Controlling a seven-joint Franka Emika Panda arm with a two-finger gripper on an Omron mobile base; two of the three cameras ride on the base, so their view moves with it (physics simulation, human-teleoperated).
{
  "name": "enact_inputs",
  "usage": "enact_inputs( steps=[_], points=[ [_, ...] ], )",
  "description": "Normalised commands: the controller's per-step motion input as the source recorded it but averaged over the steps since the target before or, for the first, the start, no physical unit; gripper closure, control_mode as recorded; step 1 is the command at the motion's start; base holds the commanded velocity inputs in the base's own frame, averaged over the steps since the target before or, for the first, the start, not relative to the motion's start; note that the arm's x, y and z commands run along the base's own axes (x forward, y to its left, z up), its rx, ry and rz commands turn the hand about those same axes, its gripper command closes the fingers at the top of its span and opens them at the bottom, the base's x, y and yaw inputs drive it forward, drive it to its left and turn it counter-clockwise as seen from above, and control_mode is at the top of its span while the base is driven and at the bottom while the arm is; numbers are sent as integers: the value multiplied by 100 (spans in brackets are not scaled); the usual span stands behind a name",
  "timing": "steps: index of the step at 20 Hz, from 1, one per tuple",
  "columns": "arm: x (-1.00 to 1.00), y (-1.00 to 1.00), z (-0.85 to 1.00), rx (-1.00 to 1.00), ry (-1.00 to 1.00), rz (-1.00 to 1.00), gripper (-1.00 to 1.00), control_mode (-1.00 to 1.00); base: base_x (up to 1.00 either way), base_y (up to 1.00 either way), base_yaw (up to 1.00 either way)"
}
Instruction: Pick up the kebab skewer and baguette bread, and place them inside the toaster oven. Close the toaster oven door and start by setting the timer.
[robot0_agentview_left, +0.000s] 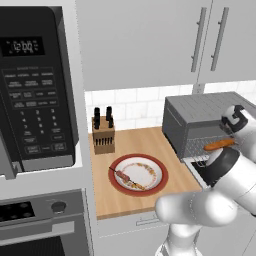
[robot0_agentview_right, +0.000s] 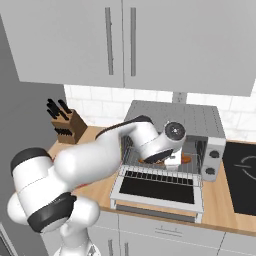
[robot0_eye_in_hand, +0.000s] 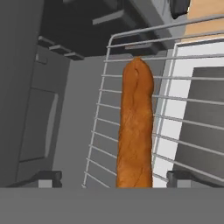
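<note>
The baguette bread (robot0_eye_in_hand: 136, 127) lies along the wire rack (robot0_eye_in_hand: 100, 131) inside the toaster oven (robot0_agentview_left: 192, 112); it also shows as an orange loaf (robot0_agentview_left: 219, 145). My gripper (robot0_eye_in_hand: 114, 178) is open, one finger standing clear on each side of the loaf's near end, and it reaches into the oven mouth (robot0_agentview_right: 167, 156). The toaster oven door (robot0_agentview_right: 157, 187) hangs open, flat toward me. The kebab skewer (robot0_agentview_left: 122, 176) rests on a red-rimmed plate (robot0_agentview_left: 114, 167) on the wooden counter, left of the oven.
A knife block (robot0_agentview_left: 103, 135) stands at the back of the counter behind the plate. A black microwave (robot0_agentview_left: 35, 90) fills the left side. The oven's knobs (robot0_agentview_right: 214, 155) sit on its right face, with a dark cooktop (robot0_agentview_right: 242, 175) beyond.
</note>
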Motion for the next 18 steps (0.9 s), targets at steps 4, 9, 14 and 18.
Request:
enact_inputs(
  steps=[4,9,14,18],
  points=[
    [-100,45,-2,-16,-2,11,-100,-100,0,0,0],
    [-62,100,8,-19,9,41,-100,-100,0,0,0],
    [0,100,31,-11,27,49,-100,-100,0,0,0],
    [-13,100,23,-19,29,46,-100,-100,0,0,0]
  ],
)
